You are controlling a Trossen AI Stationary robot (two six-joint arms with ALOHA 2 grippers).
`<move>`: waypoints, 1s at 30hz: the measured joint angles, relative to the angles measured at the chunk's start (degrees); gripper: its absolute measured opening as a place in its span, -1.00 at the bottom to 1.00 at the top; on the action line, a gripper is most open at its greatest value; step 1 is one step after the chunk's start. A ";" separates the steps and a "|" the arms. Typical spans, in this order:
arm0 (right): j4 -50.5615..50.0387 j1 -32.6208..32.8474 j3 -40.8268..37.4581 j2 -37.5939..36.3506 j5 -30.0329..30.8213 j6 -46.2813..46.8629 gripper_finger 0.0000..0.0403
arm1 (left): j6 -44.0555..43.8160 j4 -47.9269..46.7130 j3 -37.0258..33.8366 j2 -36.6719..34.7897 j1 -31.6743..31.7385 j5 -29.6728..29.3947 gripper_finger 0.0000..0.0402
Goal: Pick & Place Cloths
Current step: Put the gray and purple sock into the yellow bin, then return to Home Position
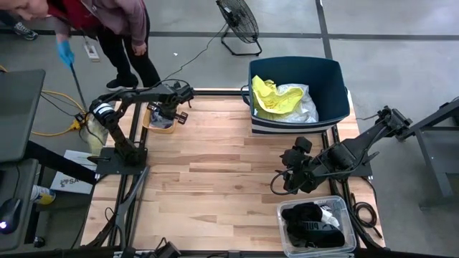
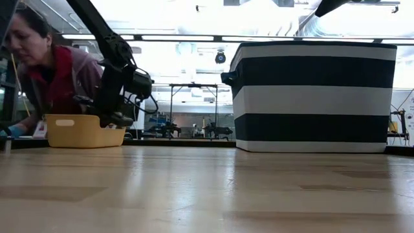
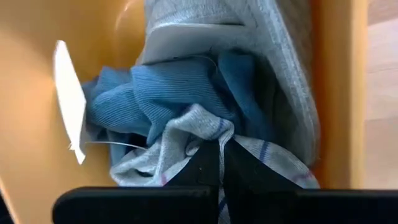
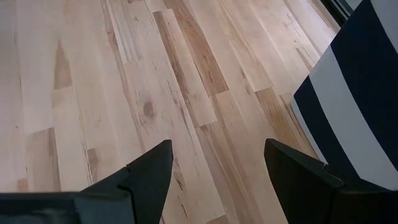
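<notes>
high: left claw [image 1: 171,115] down in orange tray [image 1: 155,127] at tabletop's [image 1: 215,165] far-left edge; right claw [image 1: 289,180] waits near right edge | left wrist: closed, pinching grey cloth [image 3: 205,134] atop blue cloth [image 3: 161,93] | right wrist: right claw open, empty

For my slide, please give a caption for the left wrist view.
Left gripper shut on a grey sock in the orange tray.

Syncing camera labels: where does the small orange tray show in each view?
High view: orange tray at the table's far left edge, under the left gripper.
Low view: far left, on the table, left gripper just in front.
Left wrist view: tray walls fill the frame; gripper shut on the cloths inside.
Right wrist view: not in it.
Shared landmark: striped navy tub, also in the low and right wrist views.
</notes>
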 joint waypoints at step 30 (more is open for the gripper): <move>-0.05 0.01 0.00 0.02 -0.03 0.27 0.22 | 7.61 2.88 -0.73 -18.67 -0.20 5.97 0.13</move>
